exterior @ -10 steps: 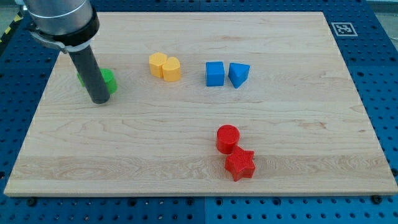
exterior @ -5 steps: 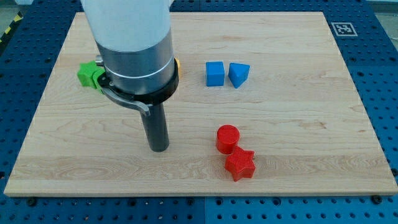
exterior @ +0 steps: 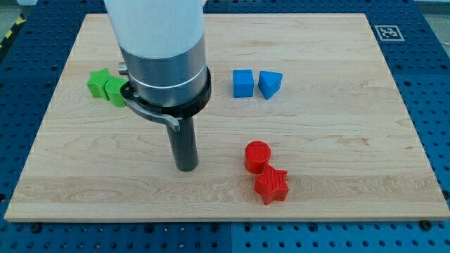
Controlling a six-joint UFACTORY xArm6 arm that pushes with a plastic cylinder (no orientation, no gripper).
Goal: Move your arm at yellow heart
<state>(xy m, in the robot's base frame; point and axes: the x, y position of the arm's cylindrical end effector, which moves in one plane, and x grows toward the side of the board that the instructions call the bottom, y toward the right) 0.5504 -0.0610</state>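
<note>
A: Where does the arm stand on the wooden board [exterior: 337,204]?

B: The arm's grey and white body [exterior: 160,49] rises over the board's far left-centre. From its underside a straight dark rod [exterior: 183,140] comes down. The rod's lower end, the tip [exterior: 186,167], rests on the board near the middle, toward the near edge.

A: Does the arm grasp anything?

B: There is no hand or claw on this arm, so nothing is grasped or clenched. The tip touches no block.

A: Which blocks are closest to the tip?

B: The red cylinder [exterior: 257,156] lies to the right of the tip, apart from it. The red star [exterior: 271,185] sits just nearer and right of the cylinder, touching it or almost so.

A: Where is the yellow heart?

B: It does not show. The arm's body covers the far stretch of board between the green and blue blocks, so its place cannot be told.

A: What lies on the left?

B: Two green blocks [exterior: 107,86] sit side by side at the far left, pressed together. The left one has a star-like outline; the right one's shape is partly hidden by the arm's collar.

A: And on the right of the arm?

B: A blue cube [exterior: 242,83] and a blue wedge-shaped block [exterior: 270,83] stand close together at the far centre, a narrow gap between them. Both are well apart from the tip. A black-and-white marker [exterior: 388,32] sits at the board's far right corner.
</note>
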